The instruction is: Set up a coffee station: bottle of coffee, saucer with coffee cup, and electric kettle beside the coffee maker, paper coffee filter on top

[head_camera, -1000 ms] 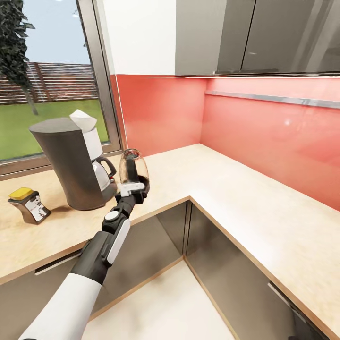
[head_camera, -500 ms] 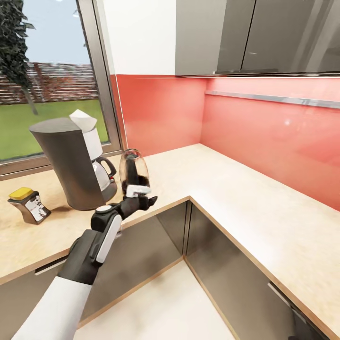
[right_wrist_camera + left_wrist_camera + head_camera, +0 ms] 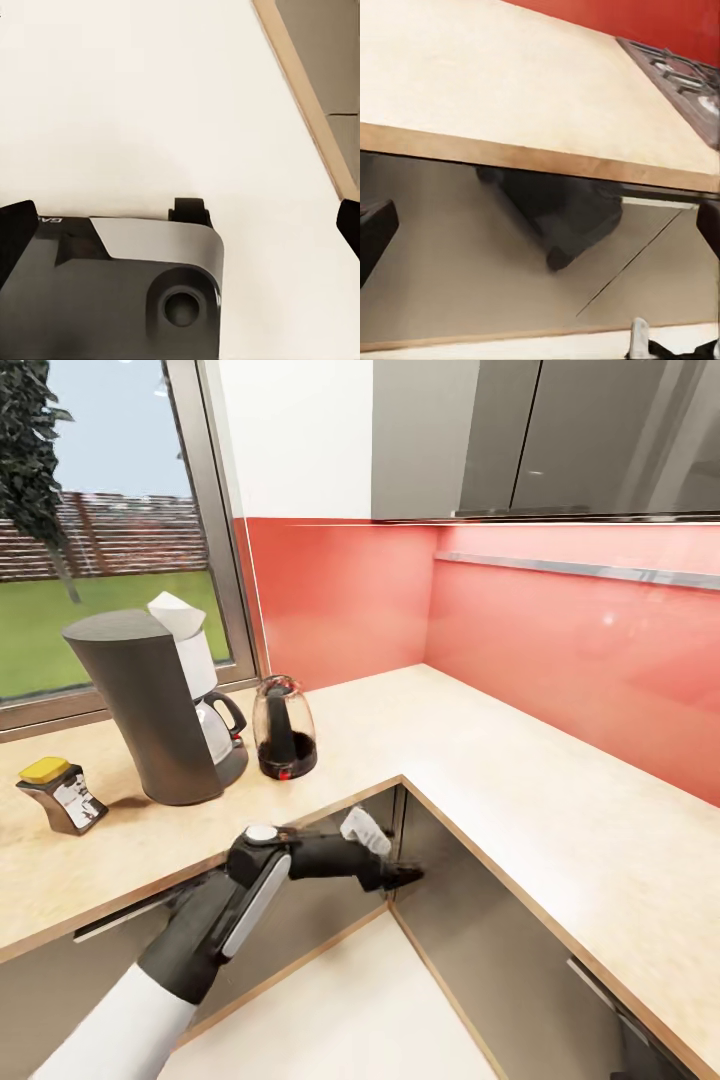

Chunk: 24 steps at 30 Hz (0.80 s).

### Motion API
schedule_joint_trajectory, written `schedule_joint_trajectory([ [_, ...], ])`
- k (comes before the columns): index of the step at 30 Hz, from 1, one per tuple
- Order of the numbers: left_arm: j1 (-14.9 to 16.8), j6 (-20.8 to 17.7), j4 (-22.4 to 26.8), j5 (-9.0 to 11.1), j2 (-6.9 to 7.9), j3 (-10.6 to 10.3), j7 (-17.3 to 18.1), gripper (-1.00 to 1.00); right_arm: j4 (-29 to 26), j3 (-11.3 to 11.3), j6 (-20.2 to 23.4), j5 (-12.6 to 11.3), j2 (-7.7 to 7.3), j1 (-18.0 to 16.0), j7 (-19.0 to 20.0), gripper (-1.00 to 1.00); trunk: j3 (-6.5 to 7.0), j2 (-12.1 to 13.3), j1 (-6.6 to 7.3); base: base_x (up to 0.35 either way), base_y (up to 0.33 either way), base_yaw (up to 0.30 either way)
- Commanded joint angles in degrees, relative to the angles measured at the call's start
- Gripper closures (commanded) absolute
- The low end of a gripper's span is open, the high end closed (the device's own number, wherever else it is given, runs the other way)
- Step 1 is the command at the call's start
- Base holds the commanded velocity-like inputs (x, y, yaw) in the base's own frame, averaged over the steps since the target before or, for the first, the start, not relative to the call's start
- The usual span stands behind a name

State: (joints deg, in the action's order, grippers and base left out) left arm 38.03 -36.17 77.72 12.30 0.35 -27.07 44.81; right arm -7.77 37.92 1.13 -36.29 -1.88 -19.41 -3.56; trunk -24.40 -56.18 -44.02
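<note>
The dark grey coffee maker (image 3: 150, 705) stands on the countertop (image 3: 520, 800) by the window, with a white paper filter (image 3: 176, 610) on top. Just right of it stands the glass electric kettle (image 3: 283, 730) on its black base, with nothing touching it. Left of the coffee maker is the coffee bottle (image 3: 60, 792) with a yellow lid. My left gripper (image 3: 402, 876) is open and empty, below the counter edge in front of the corner cabinets. In the left wrist view its fingertips (image 3: 375, 234) are spread wide. My right gripper (image 3: 180, 225) hangs open above the floor.
Grey cabinet fronts (image 3: 500, 950) run under the L-shaped counter, and a red backsplash (image 3: 560, 650) rises behind it. A hob (image 3: 682, 71) lies on the counter in the left wrist view. My own base (image 3: 112, 292) sits on the pale floor below the right wrist.
My left gripper has let go of the kettle, which now stands on the counter beside the coffee maker. The arm has dropped down and right, below the counter edge.
</note>
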Motion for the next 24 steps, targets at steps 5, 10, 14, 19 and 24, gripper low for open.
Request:
schedule_joint_trajectory([
  [5, -1.09, 17.92, -15.14, 0.76, 0.08, -4.16, 0.57, -1.00, -0.14, 0.37, -3.50, -0.49, -0.05, -0.01, -0.35, -1.00, -0.06, -0.04, 0.00, 0.000, 0.000, 0.000],
  [10, -6.09, 47.51, -46.30, 0.94, 1.06, -4.15, 0.47, -1.00, -0.06, 0.08, -4.12, -0.53, -0.54, -0.01, -0.48, -1.00, -0.06, -0.04, 0.00, 0.000, 0.000, 0.041],
  [14, -6.18, 50.48, -53.57, 0.90, 1.07, -2.93, -0.52, -1.00, -0.05, 0.06, -4.12, -0.53, -0.57, -0.01, -0.48, -1.00, -0.06, -0.04, 0.00, 0.000, 0.000, 0.235],
  [19, -6.22, 51.47, -58.13, 0.96, 0.78, -1.88, -5.49, -1.00, -0.05, 0.11, -4.12, -0.53, -0.58, 0.00, -0.43, -1.00, -0.06, -0.04, 0.00, 0.000, 0.000, 0.268],
  [24, -7.24, 51.72, -58.84, 1.21, 0.53, -1.69, -9.09, -1.00, -0.05, 0.16, -4.12, -0.53, -0.58, 0.00, -0.40, -1.00, -0.06, -0.04, 0.00, 0.000, 0.000, 0.273],
])
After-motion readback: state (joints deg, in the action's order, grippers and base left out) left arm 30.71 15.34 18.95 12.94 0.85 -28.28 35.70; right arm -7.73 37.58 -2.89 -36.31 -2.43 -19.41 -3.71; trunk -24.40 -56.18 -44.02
